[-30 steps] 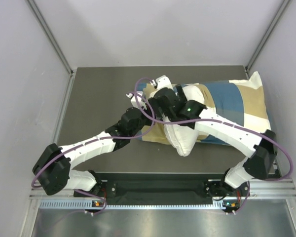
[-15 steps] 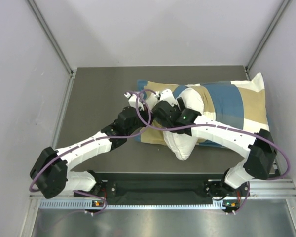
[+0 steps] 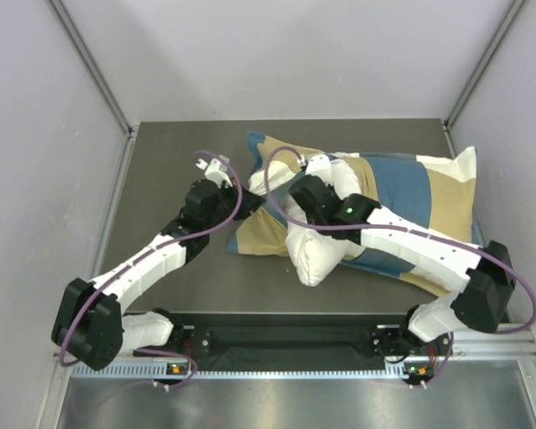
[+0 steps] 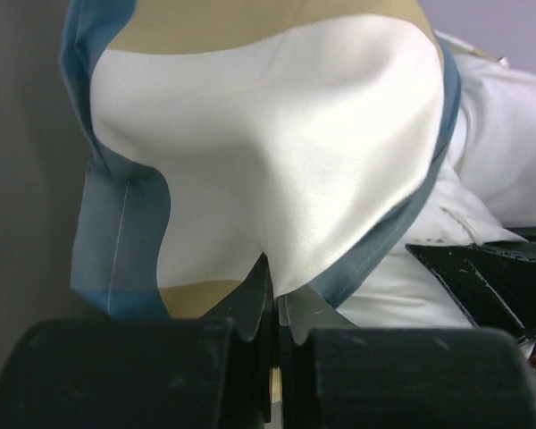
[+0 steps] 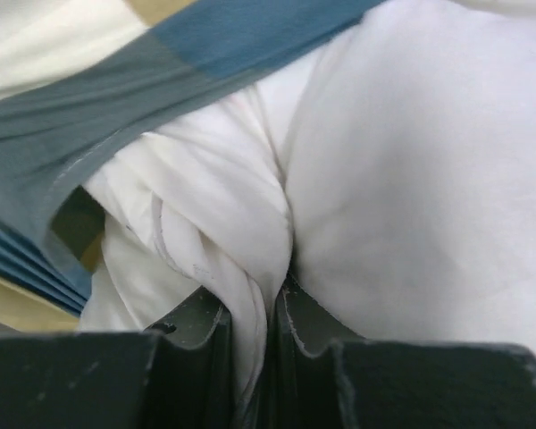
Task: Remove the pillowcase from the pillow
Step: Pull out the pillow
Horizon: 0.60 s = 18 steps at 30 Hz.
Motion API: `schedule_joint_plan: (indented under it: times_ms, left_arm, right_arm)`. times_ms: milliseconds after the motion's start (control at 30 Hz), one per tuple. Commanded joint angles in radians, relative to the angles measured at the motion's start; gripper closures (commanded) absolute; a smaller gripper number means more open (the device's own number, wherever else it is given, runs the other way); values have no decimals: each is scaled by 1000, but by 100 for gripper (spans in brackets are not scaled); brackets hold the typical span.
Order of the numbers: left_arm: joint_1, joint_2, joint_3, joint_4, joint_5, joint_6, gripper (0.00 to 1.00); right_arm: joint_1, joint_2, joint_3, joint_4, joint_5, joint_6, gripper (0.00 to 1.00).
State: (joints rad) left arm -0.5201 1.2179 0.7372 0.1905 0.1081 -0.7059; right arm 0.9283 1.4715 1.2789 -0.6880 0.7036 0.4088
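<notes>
Fabric now stretches leftward: the left gripper (image 4: 273, 288), clamped tight on the smooth checked pillowcase (image 3: 402, 183), has pulled away, while the right gripper (image 5: 255, 308) has just pinched a bunched white fold of the plump pillow (image 3: 314, 255) on the grey table (image 3: 161, 161).

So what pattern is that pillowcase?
The pillowcase has big blue, tan and cream checks; clearest from the top camera.

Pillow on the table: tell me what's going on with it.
Two robot arms are working the checked pillowcase off the white pillow. The left gripper is shut on the pillowcase's blue-edged open end. The right gripper pinches a fold of the pillow itself. One end of the pillow bulges out of the opening toward the arms; the rest is inside the case.
</notes>
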Motion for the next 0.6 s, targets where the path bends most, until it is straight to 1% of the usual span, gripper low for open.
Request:
schedule_joint_plan:
  times_ms: [0, 33, 133, 167, 233, 333, 367, 433, 467, 533, 567]
  left_arm:
    - [262, -61, 19, 110, -254, -39, 100]
    - [319, -48, 25, 113, -236, -58, 100]
    - [405, -18, 40, 113, -186, -76, 100]
    - [422, -14, 41, 113, -168, -79, 100]
    - [453, -8, 34, 115, -157, -86, 100]
    - [512, -3, 19, 118, -137, -101, 100]
    - [512, -1, 18, 118, -134, -99, 100]
    - [560, 3, 18, 118, -128, -96, 100]
    - [568, 8, 19, 119, -125, -96, 100]
    - [575, 26, 30, 124, -113, -96, 100]
    - [575, 34, 36, 128, -84, -96, 100]
  right_arm:
    - [-167, -158, -111, -389, 189, -24, 100]
    - [-193, -183, -146, -384, 191, -28, 100]
    - [-302, -270, -190, -361, 188, -57, 100]
    - [-357, -290, -196, -351, 177, -68, 100]
    - [-408, -333, -207, -309, 165, -111, 100]
    - [-503, -353, -220, -272, 155, -155, 100]
    - [-544, -355, -223, -263, 155, -165, 100]
    - [-578, -362, -234, -239, 148, -188, 100]
    - [-607, -373, -239, -231, 136, -194, 100]
    - [-621, -382, -250, -216, 113, -199, 100]
    - [-623, -393, -253, -197, 85, -200, 100]
